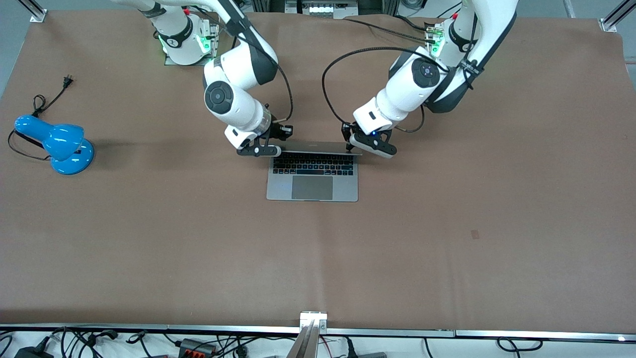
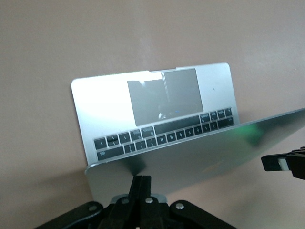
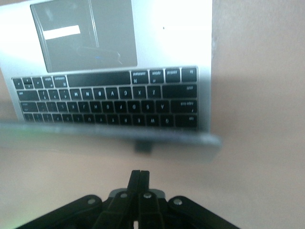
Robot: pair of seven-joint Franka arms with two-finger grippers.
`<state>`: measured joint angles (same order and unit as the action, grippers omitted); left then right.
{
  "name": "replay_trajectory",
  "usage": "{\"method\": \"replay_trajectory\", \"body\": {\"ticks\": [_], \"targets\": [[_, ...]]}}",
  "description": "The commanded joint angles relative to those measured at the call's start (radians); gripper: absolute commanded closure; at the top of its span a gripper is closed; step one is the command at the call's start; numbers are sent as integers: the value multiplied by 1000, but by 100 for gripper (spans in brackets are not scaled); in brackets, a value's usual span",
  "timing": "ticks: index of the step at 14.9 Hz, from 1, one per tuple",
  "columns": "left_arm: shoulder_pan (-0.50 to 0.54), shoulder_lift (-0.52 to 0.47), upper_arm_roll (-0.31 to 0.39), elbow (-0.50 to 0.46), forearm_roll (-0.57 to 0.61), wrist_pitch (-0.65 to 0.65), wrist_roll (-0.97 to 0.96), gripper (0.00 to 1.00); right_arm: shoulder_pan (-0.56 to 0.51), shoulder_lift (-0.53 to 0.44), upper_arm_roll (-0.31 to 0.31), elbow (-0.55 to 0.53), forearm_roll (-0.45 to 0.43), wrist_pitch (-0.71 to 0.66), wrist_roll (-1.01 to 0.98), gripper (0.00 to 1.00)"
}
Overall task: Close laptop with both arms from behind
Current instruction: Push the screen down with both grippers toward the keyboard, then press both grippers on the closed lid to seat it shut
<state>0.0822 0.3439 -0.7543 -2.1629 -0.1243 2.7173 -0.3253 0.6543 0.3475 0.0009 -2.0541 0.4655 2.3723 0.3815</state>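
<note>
- Pressing together, the left gripper's (image 2: 139,183) 2 fingers sit at the laptop (image 1: 312,176) lid's back, toward the left arm's end.
- Right gripper (image 3: 139,177), fingers likewise together, sits at the lid's other corner.
- Laptop lies mid-table, lid raised.
- Blue lamp (image 1: 55,143) stands well apart.

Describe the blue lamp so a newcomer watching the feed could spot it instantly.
Start at the brown table and follow it to the right arm's end, away from the laptop. There sits the lamp, upright, its black cord trailing. It is the only bright blue thing.
</note>
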Motion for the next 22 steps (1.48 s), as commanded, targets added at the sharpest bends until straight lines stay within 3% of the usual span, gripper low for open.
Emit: {"method": "replay_trajectory", "body": {"ticks": [1, 18, 22], "targets": [[2, 87, 23, 75, 64, 9, 14, 99, -21, 42, 5, 46, -1, -7, -23, 100], [-15, 369, 81, 247, 224, 38, 12, 99, -36, 303, 5, 239, -11, 51, -24, 100], [-42, 418, 98, 247, 226, 93, 12, 99, -36, 340, 5, 273, -13, 56, -24, 100]]}}
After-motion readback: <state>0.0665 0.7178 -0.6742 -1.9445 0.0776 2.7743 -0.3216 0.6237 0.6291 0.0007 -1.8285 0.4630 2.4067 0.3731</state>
